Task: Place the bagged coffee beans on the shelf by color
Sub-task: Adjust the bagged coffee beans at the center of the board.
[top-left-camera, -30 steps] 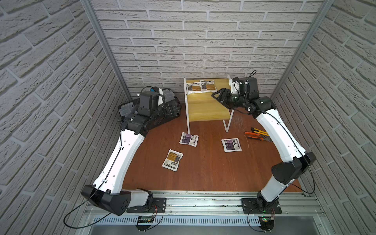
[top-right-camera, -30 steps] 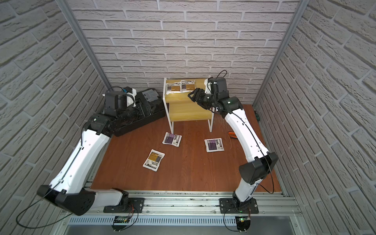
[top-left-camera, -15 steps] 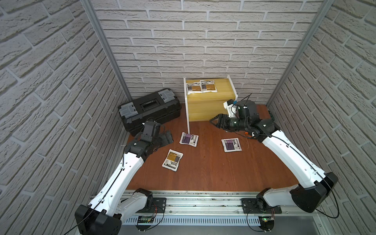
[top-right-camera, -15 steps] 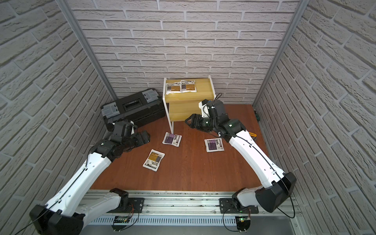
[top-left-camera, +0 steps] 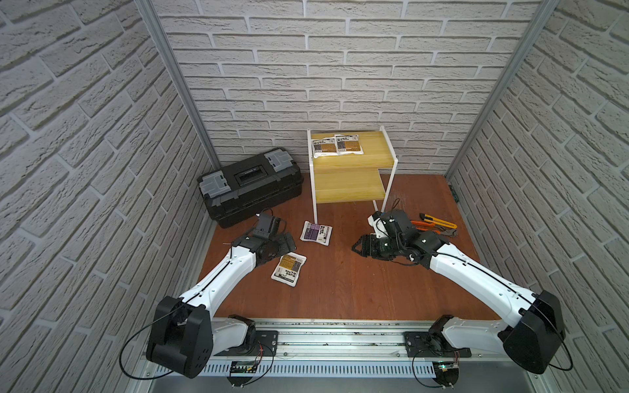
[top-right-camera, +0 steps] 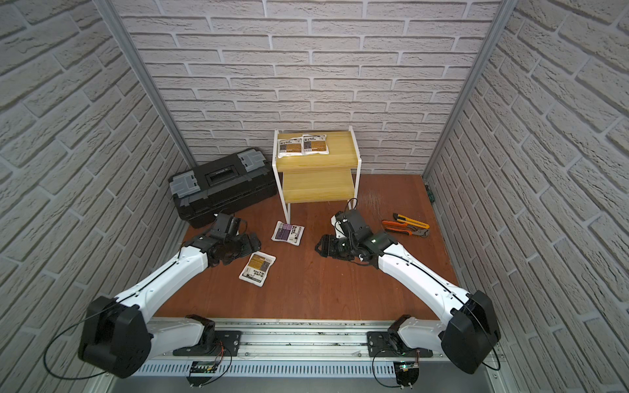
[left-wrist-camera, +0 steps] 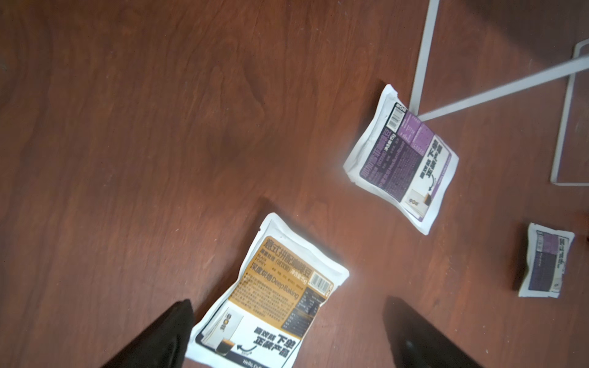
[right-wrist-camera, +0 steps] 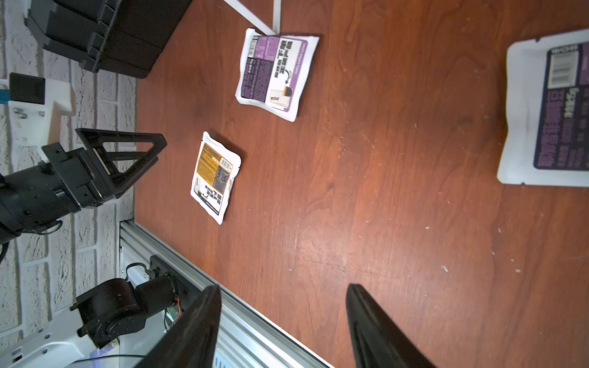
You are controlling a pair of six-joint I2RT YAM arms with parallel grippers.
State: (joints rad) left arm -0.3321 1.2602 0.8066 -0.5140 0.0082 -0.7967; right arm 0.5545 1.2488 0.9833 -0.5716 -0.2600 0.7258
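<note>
The shelf (top-left-camera: 374,154) (top-right-camera: 338,153) stands at the back wall with two orange-labelled coffee bags (top-left-camera: 337,149) (top-right-camera: 302,149) side by side on its top board. On the floor lie an orange bag (top-left-camera: 289,268) (left-wrist-camera: 274,296) and a purple bag (top-left-camera: 316,232) (left-wrist-camera: 404,159). Another purple bag (right-wrist-camera: 548,111) (left-wrist-camera: 545,261) is hidden under my right arm in both top views. My left gripper (top-left-camera: 285,242) (left-wrist-camera: 290,304) hangs open just left of the orange floor bag, its fingers still above the bag's back end. My right gripper (top-left-camera: 358,244) (right-wrist-camera: 283,289) is open and empty, well above the floor.
A black toolbox (top-left-camera: 250,185) with grey latches sits at the back left. Orange pliers (top-left-camera: 430,228) and a yellow utility knife (top-left-camera: 439,222) lie right of my right wrist. The shelf's white legs (left-wrist-camera: 420,54) stand close to the nearer purple bag.
Both arms came down and forward: the right gripper from the shelf top to well above the floor, now covering a purple bag; the left from the toolbox to the orange floor bag.
</note>
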